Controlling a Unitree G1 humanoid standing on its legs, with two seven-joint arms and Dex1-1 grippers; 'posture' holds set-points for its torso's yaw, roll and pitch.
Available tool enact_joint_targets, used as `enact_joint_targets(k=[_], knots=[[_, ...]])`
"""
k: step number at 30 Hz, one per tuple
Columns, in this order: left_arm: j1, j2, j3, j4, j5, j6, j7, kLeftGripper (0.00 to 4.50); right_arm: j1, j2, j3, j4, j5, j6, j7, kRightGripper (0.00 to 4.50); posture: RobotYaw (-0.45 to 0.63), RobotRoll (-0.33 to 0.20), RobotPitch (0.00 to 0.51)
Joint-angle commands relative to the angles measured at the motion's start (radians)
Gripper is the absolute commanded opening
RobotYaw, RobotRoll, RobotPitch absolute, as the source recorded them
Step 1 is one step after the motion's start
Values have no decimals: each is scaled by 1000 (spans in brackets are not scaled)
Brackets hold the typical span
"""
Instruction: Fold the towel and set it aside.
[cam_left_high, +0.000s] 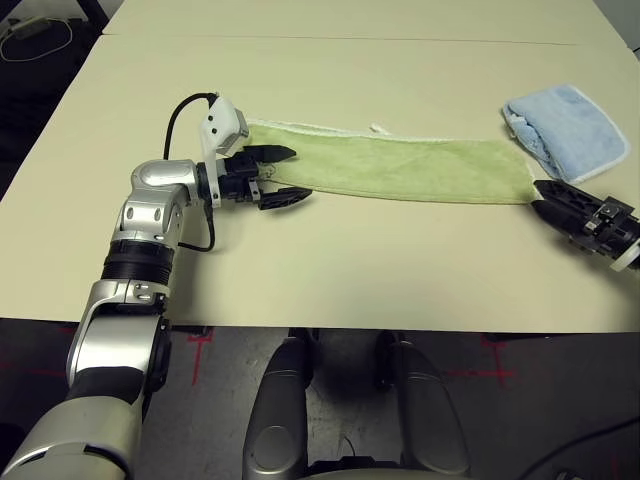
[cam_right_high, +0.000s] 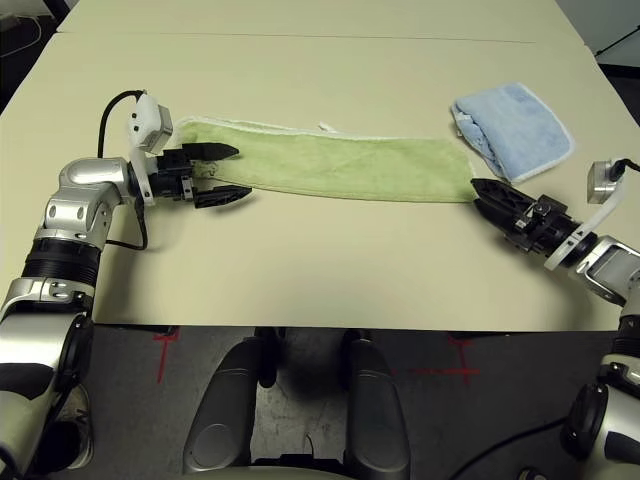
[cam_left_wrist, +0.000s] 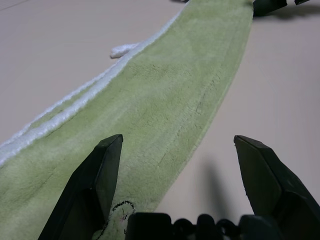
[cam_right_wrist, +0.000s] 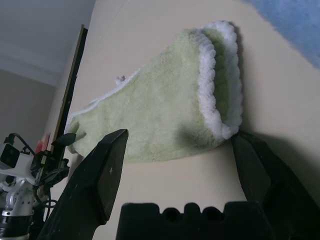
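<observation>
Green towel (cam_left_high: 400, 165), folded lengthwise, flat

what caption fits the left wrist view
Open left tool poised over one end of the green towel on the table.

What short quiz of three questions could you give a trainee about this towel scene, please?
1. True or false: the green towel lies as a long strip on the table.
2. What sits beside the strip's right end?
3. Which gripper holds the towel: A left, B right, C neither?

Key:
1. True.
2. The folded light blue towel.
3. C: the left gripper and the right gripper are both open at its ends.
</observation>
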Motion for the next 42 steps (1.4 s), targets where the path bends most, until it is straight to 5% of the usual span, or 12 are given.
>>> enact_joint_targets(k=[1,4,7,17,34,42], knots=[[14,6,-10,-29,-9,12,-7,4500,11,18,49,15,-45,-3,-36,4452,24,0,280],[16,9,-9,-35,-10,17,-7,4500,8,25,62,11,-51,-14,-38,4452,27,0,279],[18,12,-9,-38,-10,20,-7,4500,5,28,66,14,-60,-38,-49,3824,28,0,279],[24,15,-11,-47,-9,31,-9,4500,28,30,52,-9,-51,-35,-53,59,25,0,275],[34,22,-13,-65,-11,48,-13,4500,71,23,-42,-44,-19,-62,-89,59,24,0,271],[29,21,-16,-59,-10,51,-14,4500,-24,5,-20,-30,-19,-108,-51,59,24,0,268]])
